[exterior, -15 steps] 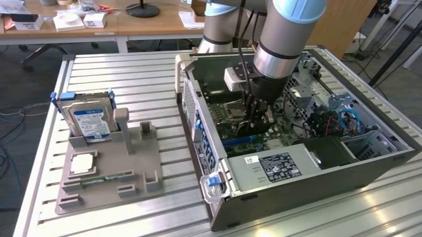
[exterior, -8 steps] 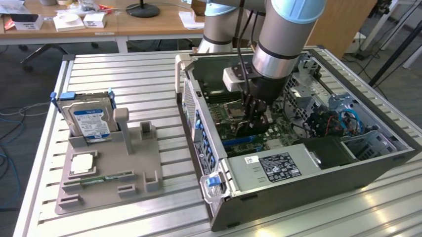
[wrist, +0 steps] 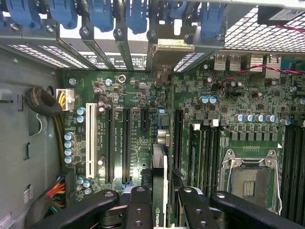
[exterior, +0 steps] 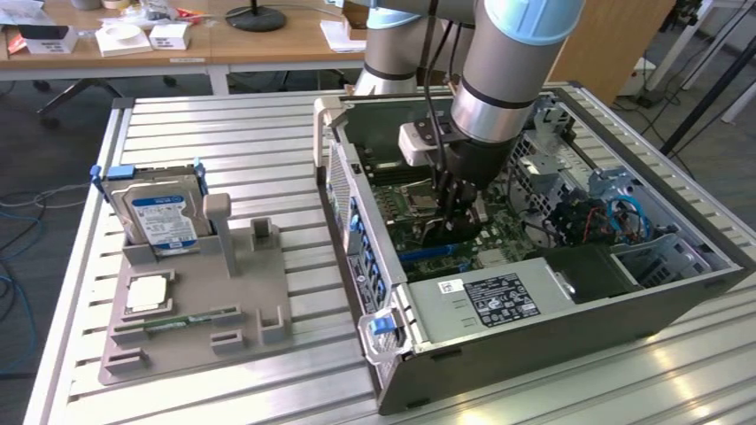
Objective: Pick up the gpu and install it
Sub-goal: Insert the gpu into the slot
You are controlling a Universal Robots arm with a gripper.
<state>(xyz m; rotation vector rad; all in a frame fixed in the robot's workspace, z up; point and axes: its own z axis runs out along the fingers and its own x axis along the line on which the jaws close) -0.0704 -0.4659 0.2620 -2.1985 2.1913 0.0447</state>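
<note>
Grasping gpu (wrist: 160, 162) between fingers (wrist: 138, 210) | card on edge | long axis toward rear slots (wrist: 102, 50)

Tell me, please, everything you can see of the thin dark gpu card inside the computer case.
The thin, dark green-black gpu card stands on edge over the green motherboard, seen edge-on in the wrist view, parallel to the expansion slots. Its silvery metal end bracket appears to reach the case's rear openings. The black gripper clamps it from both sides. Whether it is seated cannot be told.
</note>
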